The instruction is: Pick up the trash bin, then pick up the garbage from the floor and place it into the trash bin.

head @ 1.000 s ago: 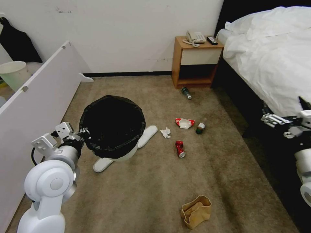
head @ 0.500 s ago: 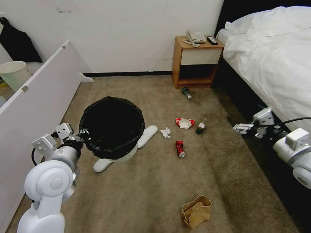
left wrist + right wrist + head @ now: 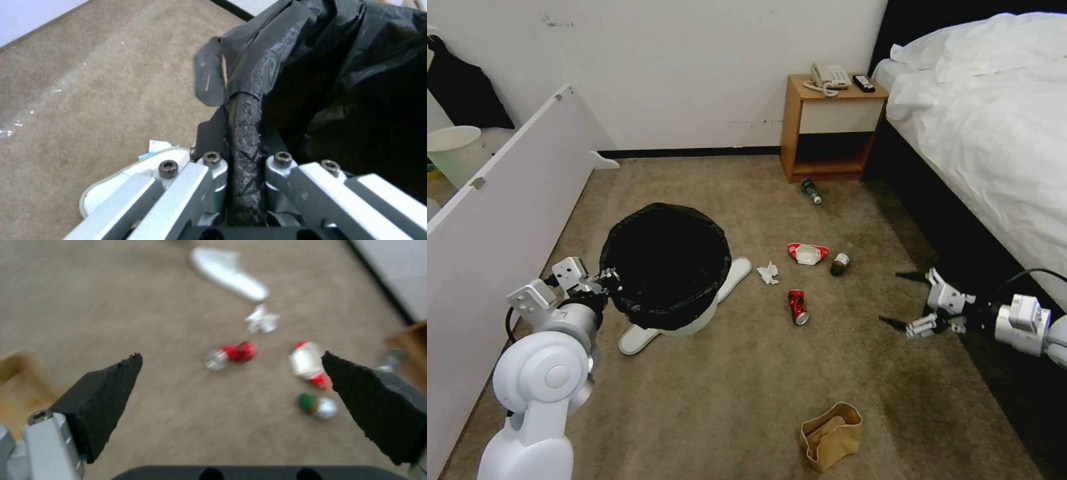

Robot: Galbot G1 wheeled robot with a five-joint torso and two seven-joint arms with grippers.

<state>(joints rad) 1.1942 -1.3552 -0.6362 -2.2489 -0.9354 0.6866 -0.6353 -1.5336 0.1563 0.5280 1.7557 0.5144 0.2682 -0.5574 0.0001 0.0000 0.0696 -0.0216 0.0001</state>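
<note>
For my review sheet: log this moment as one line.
left gripper: shut on trash bin rim | right gripper: open above carpet | crushed red can: on floor

Black-lined white trash bin (image 3: 664, 267) tilted above slippers (image 3: 735, 277), crushed red can (image 3: 797, 307) on carpet

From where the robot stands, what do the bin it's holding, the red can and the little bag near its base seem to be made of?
Trash bin: smooth white plastic by its look, lined with thin, glossy, wrinkled black film. Red can: probably thin metal, dented, with a shiny silver end. Brown paper bag: matte, creased paper. The left end effector grips the bin's lined rim.
</note>
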